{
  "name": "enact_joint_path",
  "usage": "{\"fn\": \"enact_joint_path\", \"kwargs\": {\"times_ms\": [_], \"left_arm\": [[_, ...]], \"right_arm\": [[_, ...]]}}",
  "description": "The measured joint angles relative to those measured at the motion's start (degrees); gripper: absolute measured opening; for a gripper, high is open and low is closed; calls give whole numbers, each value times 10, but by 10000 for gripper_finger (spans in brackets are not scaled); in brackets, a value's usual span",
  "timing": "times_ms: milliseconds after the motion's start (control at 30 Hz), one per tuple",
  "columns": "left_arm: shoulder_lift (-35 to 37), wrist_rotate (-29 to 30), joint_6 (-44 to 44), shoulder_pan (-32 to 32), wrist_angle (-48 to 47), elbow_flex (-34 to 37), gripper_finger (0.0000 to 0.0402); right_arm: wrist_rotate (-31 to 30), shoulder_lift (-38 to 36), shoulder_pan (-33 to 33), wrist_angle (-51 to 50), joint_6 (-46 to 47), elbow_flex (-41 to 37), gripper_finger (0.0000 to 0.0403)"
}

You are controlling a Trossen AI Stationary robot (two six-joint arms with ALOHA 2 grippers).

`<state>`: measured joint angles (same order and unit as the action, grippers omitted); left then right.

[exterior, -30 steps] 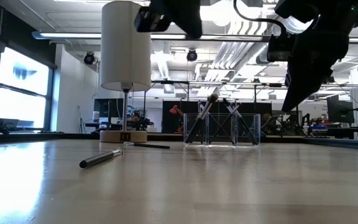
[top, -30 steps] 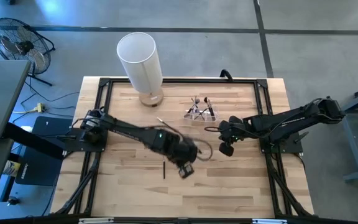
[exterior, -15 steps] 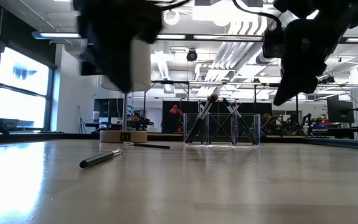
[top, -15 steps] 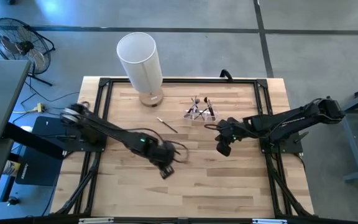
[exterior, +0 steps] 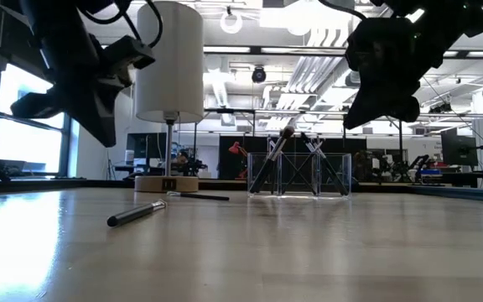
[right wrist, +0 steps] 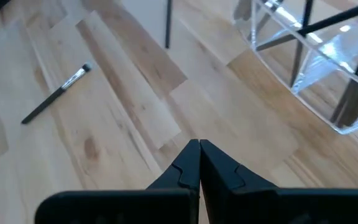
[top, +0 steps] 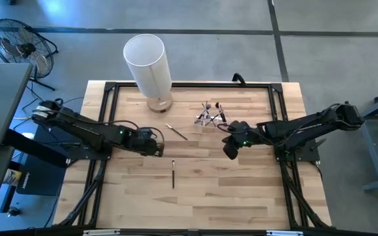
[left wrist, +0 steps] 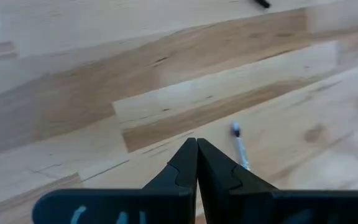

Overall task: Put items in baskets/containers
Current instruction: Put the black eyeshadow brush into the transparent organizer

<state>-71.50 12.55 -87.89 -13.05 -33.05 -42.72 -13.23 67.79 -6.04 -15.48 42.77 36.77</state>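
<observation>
The clear plastic holder [top: 210, 117] stands on the table's far right part, with several dark brushes leaning upright inside it [exterior: 298, 174]. Two brushes lie flat on the wood: one near the white lamp [top: 176, 132] and one toward the middle [top: 173, 174], seen in the low view as [exterior: 137, 214]. My left gripper [top: 156, 145] hovers shut over the table's left-middle [left wrist: 196, 146], a brush [left wrist: 240, 144] lying just past its tips. My right gripper [top: 228, 151] hangs shut [right wrist: 199, 147] in front of the holder [right wrist: 316, 62], holding nothing.
A tall white cylinder lamp on a wooden base [top: 149, 65] stands at the far edge, left of the holder. A black frame [top: 104, 118] runs along the table's sides. Bare wood lies between the two grippers and along the near edge. A fan [top: 18, 42] stands off the table.
My left gripper has swung from the middle of the table, near the loose brush, toward the left edge and slightly farther away, staying shut and empty. My right gripper has drifted a little toward the left and the holder. Neither brush on the table has moved.
</observation>
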Motion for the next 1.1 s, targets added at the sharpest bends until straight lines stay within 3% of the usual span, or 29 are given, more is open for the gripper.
{"fn": "enact_joint_path", "kwargs": {"times_ms": [200, 500, 633, 800, 933, 1100], "left_arm": [[-17, 5, 23, 8, 60, -1, 13], [-70, 34, 53, 8, 208, -1, 103], [-90, 31, 74, 4, 235, -39, 114], [-159, 29, 66, 3, 89, -159, 115], [-221, 6, -9, 3, -67, -259, 115], [-288, -55, -83, 3, -140, -326, 115]], "right_arm": [[-8, 0, 0, -10, 7, 0, 0], [-1, 0, 0, -38, -25, 0, 0], [-1, 0, 0, -40, -51, 0, 0], [1, 0, 0, -51, -81, 0, 0], [1, 0, 0, -59, -97, 0, 0], [17, 0, 0, -64, -110, 0, 0]]}}
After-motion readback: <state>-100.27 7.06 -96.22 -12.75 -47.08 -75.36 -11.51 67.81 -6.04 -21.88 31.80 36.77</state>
